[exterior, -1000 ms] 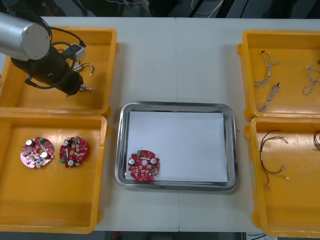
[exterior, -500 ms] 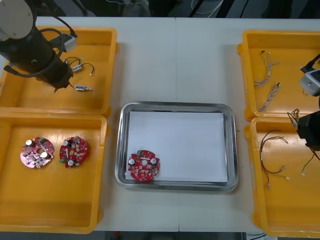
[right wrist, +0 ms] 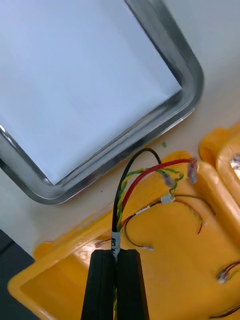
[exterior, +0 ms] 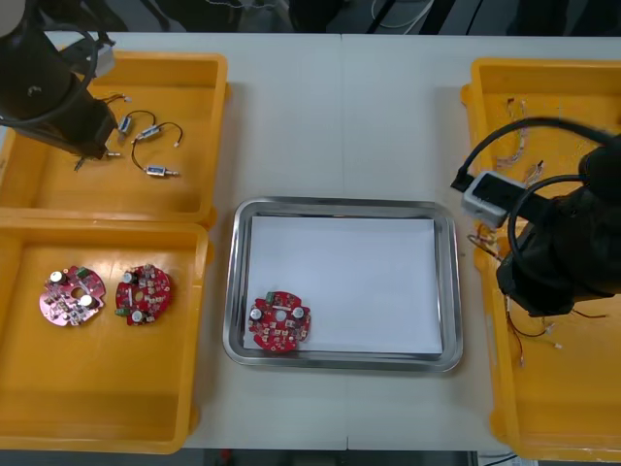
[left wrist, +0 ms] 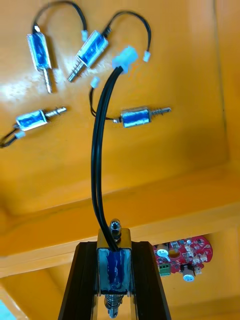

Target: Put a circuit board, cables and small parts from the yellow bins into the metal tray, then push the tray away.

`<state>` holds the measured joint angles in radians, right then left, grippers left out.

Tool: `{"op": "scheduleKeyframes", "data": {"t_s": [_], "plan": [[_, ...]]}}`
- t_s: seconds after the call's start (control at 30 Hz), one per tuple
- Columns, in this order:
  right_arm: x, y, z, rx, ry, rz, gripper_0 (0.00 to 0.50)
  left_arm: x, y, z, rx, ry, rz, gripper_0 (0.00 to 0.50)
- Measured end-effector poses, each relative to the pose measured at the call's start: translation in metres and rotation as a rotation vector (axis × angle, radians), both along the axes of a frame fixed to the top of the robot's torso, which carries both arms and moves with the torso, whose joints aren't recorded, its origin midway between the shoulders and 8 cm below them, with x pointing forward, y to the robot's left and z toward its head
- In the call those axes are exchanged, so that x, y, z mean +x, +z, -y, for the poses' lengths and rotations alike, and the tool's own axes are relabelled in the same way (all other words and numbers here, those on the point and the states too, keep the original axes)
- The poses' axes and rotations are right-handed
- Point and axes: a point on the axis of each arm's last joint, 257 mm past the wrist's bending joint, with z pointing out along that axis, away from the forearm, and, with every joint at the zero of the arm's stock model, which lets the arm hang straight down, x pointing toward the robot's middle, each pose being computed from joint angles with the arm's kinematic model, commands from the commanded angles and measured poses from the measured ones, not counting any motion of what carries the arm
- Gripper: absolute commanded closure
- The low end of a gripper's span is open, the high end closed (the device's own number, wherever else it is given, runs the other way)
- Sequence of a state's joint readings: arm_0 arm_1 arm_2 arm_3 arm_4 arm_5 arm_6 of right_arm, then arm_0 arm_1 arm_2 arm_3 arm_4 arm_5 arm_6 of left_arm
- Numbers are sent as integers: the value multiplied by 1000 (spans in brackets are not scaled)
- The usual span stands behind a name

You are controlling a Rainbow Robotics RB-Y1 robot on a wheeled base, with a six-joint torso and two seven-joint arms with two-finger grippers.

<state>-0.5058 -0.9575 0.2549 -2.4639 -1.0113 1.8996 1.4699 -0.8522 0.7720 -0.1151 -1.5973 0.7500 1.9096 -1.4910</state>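
Right gripper (right wrist: 116, 255) above the inner wall of the near right yellow bin (exterior: 572, 408), close beside the metal tray (exterior: 340, 204). Jaws narrow, pinched on the red and yellow cable (right wrist: 150, 172). The cable is a thin bundle: a red lead, a twisted yellow-green pair and a black lead, arching up from the jaws to small plugs at the free ends. The ends hang loose over the bin edge, with other thin cables (right wrist: 165, 200) lying in the bin below. Step in hand, as I read it: carry the cable across to the tray. Best done by lifting until the ends clear the bin wall and the other cables, then moving over the white liner and letting go low, well apart from the circuit board (exterior: 278, 323) in the tray's near-left corner. The limp ends may drape over the rim. Left gripper (left wrist: 114, 245) over the far left yellow bin (exterior: 58, 189), jaws closed on a small metal part (left wrist: 114, 260) with a blue wrap and a black lead (left wrist: 97, 150).
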Motion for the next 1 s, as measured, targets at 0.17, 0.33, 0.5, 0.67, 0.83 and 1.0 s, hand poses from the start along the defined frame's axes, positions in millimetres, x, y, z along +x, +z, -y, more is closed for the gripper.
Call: {"op": "scheduleKeyframes", "data": {"t_s": [0.17,0.33,0.5,0.67,0.83,1.0], "plan": [[-1,-7,-22,-35,122,3,500,4,25,3,1,-9,80,500],[-3,-15,-58,-13,216,5,500,3,37,9,-20,38,138,500],[1,-24,-87,2,312,-15,500,3,34,16,-116,223,171,500],[9,-40,-93,3,336,-66,500,5,28,32,-182,289,168,500],[19,-57,-87,-93,456,-78,500,5,25,49,-203,263,164,500],[21,-74,-89,-139,478,-88,500,4,27,60,-215,239,172,500]]}}
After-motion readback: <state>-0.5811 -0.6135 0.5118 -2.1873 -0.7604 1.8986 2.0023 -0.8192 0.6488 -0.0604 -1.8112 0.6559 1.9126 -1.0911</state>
